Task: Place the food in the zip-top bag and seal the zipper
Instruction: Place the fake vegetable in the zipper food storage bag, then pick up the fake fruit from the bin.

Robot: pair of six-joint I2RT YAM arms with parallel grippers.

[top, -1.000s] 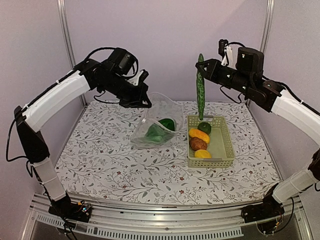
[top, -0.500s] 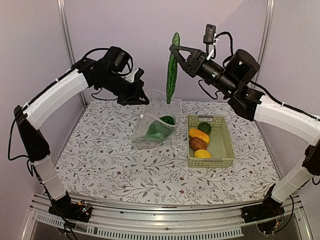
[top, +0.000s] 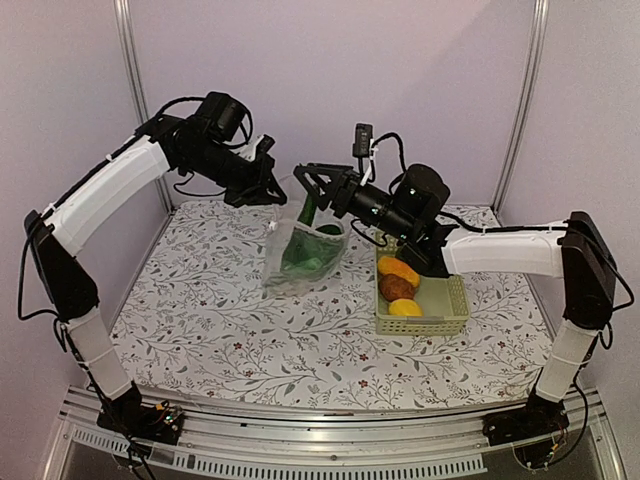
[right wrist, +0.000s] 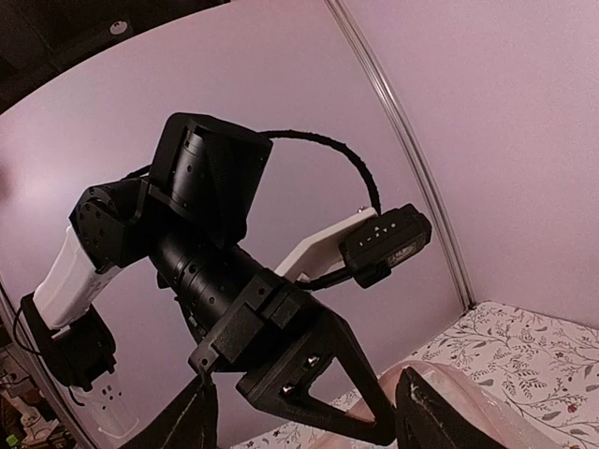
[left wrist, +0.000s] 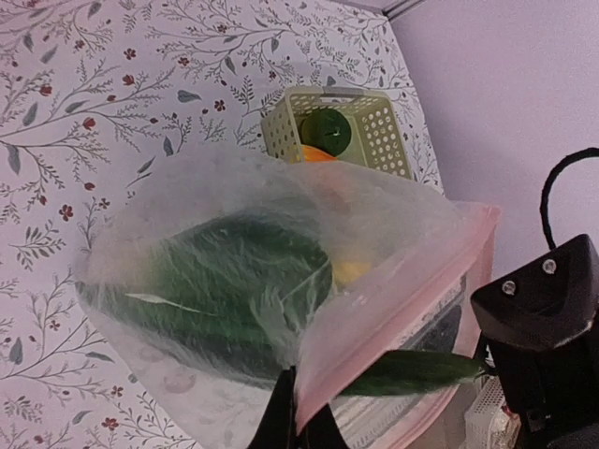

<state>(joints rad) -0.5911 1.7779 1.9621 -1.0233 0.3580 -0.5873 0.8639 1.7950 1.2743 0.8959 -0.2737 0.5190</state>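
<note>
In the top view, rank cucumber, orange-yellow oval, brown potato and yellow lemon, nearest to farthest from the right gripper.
1. cucumber, right at the right gripper, in the zip-top bag.
2. orange-yellow oval, in the basket.
3. brown potato, basket middle.
4. yellow lemon, basket's near end.

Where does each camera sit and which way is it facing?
Top external: above, behind the bases, facing the table; both arms show.
Left wrist: over the zip-top bag, looking into it; left gripper pinches its rim.
Right wrist: at the bag's mouth, facing the left arm; right gripper open at the bottom edge.
Shared: top and left wrist both show bag, cucumber, basket.
</note>
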